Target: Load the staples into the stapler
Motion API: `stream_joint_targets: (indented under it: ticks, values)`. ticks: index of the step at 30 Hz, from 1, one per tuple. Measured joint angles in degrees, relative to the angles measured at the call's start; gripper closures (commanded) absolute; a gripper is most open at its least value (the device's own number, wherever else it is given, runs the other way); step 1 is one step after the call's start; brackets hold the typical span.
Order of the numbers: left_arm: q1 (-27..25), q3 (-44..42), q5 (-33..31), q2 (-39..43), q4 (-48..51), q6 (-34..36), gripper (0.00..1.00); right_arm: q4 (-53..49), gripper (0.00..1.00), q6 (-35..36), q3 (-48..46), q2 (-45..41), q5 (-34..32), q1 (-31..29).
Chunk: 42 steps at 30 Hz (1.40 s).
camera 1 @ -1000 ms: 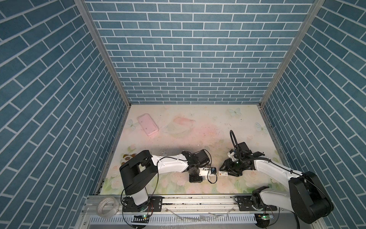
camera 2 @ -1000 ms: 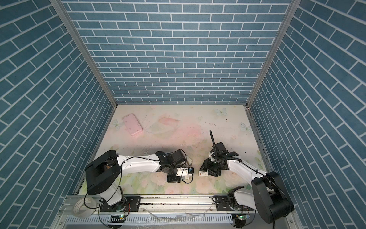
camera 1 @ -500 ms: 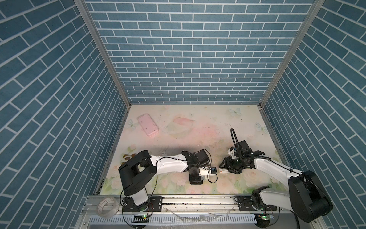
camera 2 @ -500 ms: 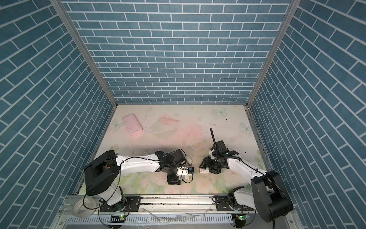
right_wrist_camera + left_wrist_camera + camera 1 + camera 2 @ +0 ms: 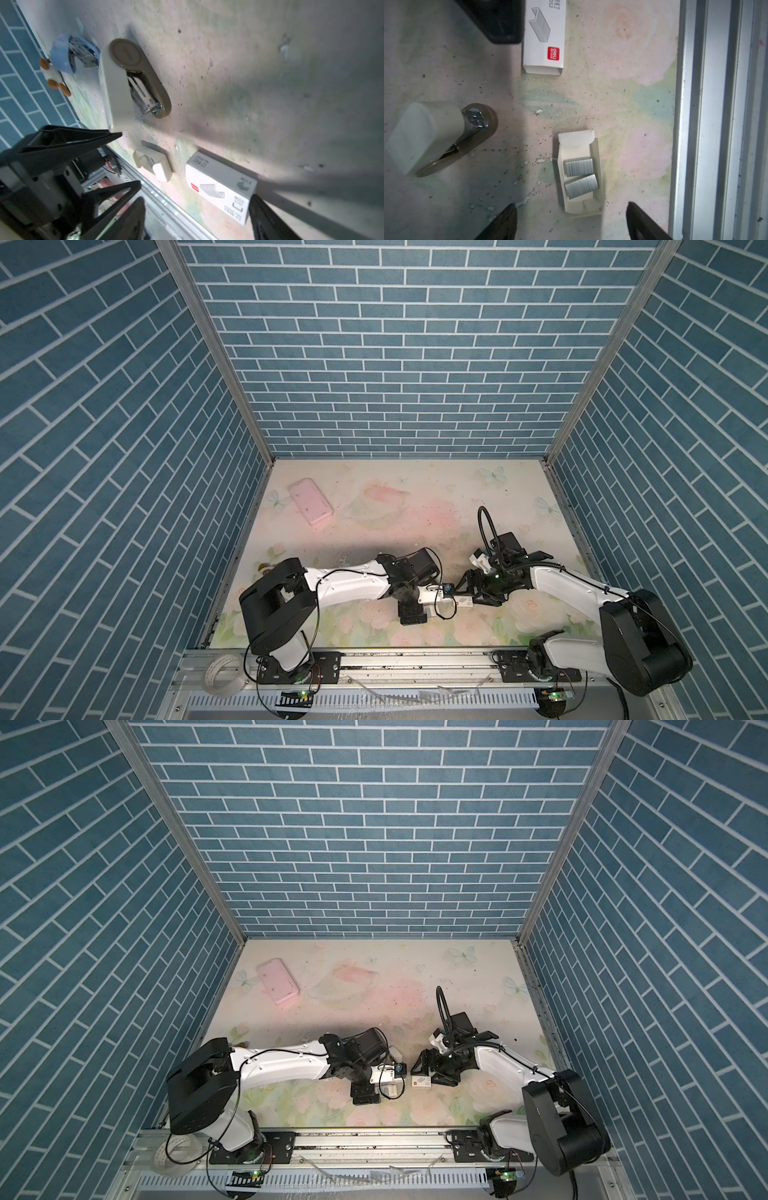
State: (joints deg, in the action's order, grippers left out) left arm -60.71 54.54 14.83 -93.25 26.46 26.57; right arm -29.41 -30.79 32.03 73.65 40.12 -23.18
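Left wrist view: looks straight down on the staples (image 5: 579, 167), two short grey strips lying in a small white cardboard tray (image 5: 598, 153), flat on the bench (image 5: 623, 104) near the front rail (image 5: 716, 124). Sets the tray's long axis parallel to that rail, so along the 9-to-3 o'clock line of the top views, flap end toward 3 o'clock. Shows each strip with its longer side across the tray, one square to the walls, the other skewed. Finds the left fingers (image 5: 506, 224) spread wide on either side of the tray's closed end, touching nothing. Places the white sleeve with a red mark (image 5: 544, 41) in line with the tray at 3 o'clock of it, a little apart. Places the stapler (image 5: 425, 135) at 12 o'clock of the tray, beige top raised off the brown base, bare metal front end turned roughly toward 4 o'clock. Right wrist view: adds the stapler's open metal channel seen along its length, plus a second, blue stapler (image 5: 62, 54) beyond it by the tiled wall. Shows the right fingers (image 5: 268, 220) spread as well, gripping nothing, one just beside the sleeve's end, contact unclear; gives little of the strips past the tray's wall. Both top views: show the sleeve (image 5: 463, 603) plainly between the two arms, toward 5 o'clock of the bench's middle, and a pink flat case (image 5: 311, 502) at 10 o'clock; leave tray and strips too small and too crowded by the left wrist to tell.
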Motion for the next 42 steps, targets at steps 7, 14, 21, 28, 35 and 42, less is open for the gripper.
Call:
stream_joint_targets:
  ticks: [7,14,21,28,35,42]
  values:
    - [0.6,0.0,-0.3,0.9,0.0,0.0,0.15,-3.7,0.15,0.6,1.5,0.0,-4.3,0.4]
    - [1.7,2.0,-0.7,2.9,1.5,0.9,0.15,-7.2,0.16,0.6,4.4,-3.6,-10.8,0.9]
    - [3.6,12.2,-2.1,2.6,7.5,3.9,0.15,-6.9,0.2,-1.1,5.8,-11.1,-17.1,2.9]
    - [6.0,22.4,-1.5,-3.2,12.9,9.4,0.17,0.1,0.34,-5.7,4.4,-12.7,-16.5,4.9]
    - [9.0,28.3,2.9,-8.7,20.3,16.7,0.2,0.6,0.47,-6.3,8.0,-10.4,-15.3,6.0]
    - [9.3,33.7,3.4,-13.8,24.1,23.1,0.21,1.7,0.48,-6.9,7.2,-10.1,-14.7,8.0]
